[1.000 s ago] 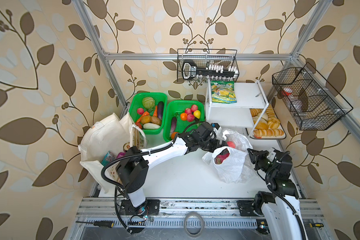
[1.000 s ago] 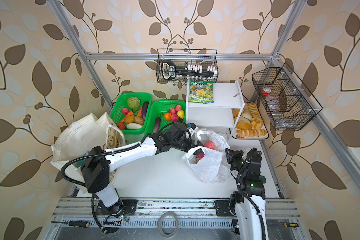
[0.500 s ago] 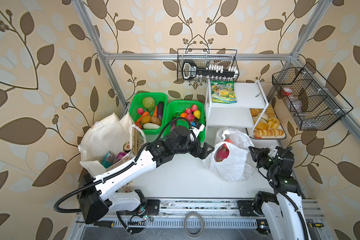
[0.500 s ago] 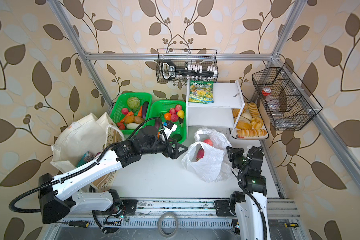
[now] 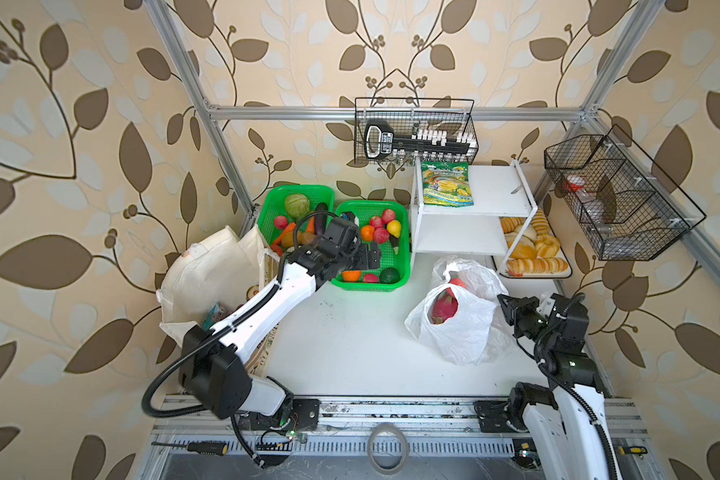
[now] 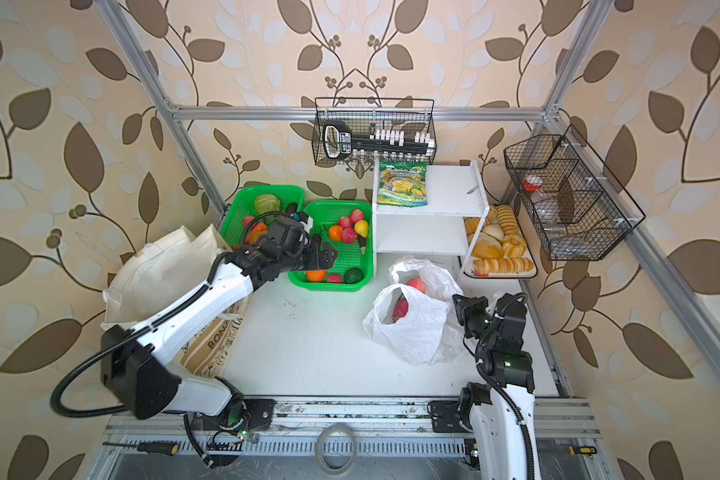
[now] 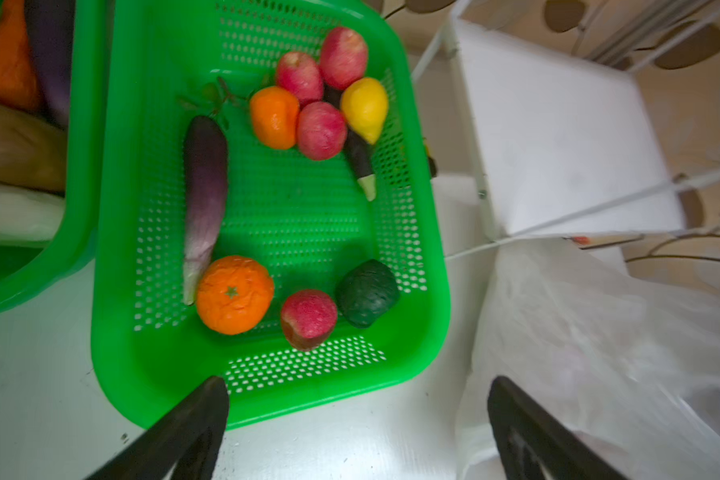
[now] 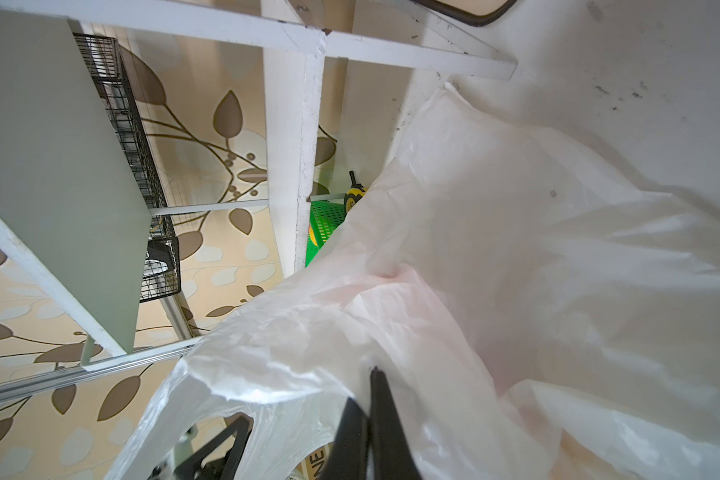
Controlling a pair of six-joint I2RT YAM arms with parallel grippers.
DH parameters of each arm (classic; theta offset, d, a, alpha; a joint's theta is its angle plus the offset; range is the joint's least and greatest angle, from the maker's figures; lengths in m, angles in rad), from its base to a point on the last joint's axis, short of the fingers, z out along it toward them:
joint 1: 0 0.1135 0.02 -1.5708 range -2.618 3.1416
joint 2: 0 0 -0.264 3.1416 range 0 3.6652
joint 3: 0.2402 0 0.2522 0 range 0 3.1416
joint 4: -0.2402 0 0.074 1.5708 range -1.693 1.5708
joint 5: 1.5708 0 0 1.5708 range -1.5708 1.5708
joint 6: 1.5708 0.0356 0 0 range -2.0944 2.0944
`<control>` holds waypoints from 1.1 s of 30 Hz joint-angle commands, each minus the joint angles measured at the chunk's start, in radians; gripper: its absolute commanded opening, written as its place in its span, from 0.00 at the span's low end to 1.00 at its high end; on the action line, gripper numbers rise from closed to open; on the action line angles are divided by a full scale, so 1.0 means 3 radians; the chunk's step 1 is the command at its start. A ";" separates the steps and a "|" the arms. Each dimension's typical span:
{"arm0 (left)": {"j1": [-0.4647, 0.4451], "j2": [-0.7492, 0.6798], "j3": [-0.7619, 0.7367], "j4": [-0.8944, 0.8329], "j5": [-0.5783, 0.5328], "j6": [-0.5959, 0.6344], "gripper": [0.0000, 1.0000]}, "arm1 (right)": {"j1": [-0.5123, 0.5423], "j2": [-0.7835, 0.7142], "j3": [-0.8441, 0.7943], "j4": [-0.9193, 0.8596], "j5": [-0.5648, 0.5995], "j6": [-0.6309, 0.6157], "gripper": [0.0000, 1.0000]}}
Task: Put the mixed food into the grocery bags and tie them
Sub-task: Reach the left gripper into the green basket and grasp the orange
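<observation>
Left wrist view: the left gripper [image 7: 356, 388] has two black tapered fingers spread to full width with nothing between them; it hangs over the near rim of a rigid green perforated basket [image 7: 113, 232].

Basket contents, counted:
- four speckled red-pink apples [image 7: 321, 131];
- two dimpled oranges [image 7: 234, 295];
- two glossy purple aubergines [image 7: 204, 195];
- one smooth yellow pointed fruit [image 7: 364, 108];
- one rough dark green avocado [image 7: 366, 293].

Both top views show two such baskets side by side; the second green basket [image 5: 267, 208] stands on the tote's side.

The plastic carrier bag [image 5: 462, 336], thin, translucent white and crumpled, lies on the white tabletop [image 5: 350, 353] near the right arm; one pink dragon fruit [image 5: 445, 305] shows through its open mouth, and one red apple [image 5: 457, 282] sits between its handle loops.

Right wrist view: the right gripper [image 8: 373, 372] has its fingers pressed together, pinching a fold of the bag's wrinkled film.

The cream cloth tote [image 5: 208, 270], soft and creased, slumps at the table's left edge; brown lettering marks its side; a teal pouch corner [image 5: 215, 312] shows in its mouth beside the left arm.
</observation>
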 commanded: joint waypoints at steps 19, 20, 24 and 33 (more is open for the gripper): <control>0.0160 0.2009 0.1432 -0.1254 -0.0693 0.0367 0.91 | 0.0032 0.0013 0.0178 -0.0007 0.0050 -0.0022 0.00; 0.0163 0.2038 0.1442 -0.1265 -0.0696 0.0357 0.90 | 0.0035 0.0018 0.0189 -0.0016 0.0050 -0.0028 0.00; 0.0172 0.2049 0.1377 -0.1183 -0.0639 0.0367 0.87 | 0.0036 0.0018 0.0228 -0.0088 0.0058 -0.0059 0.00; 0.0177 0.1977 0.1378 -0.1198 -0.0658 0.0592 0.67 | 0.0035 -0.0028 0.0255 -0.0137 0.0086 -0.0035 0.00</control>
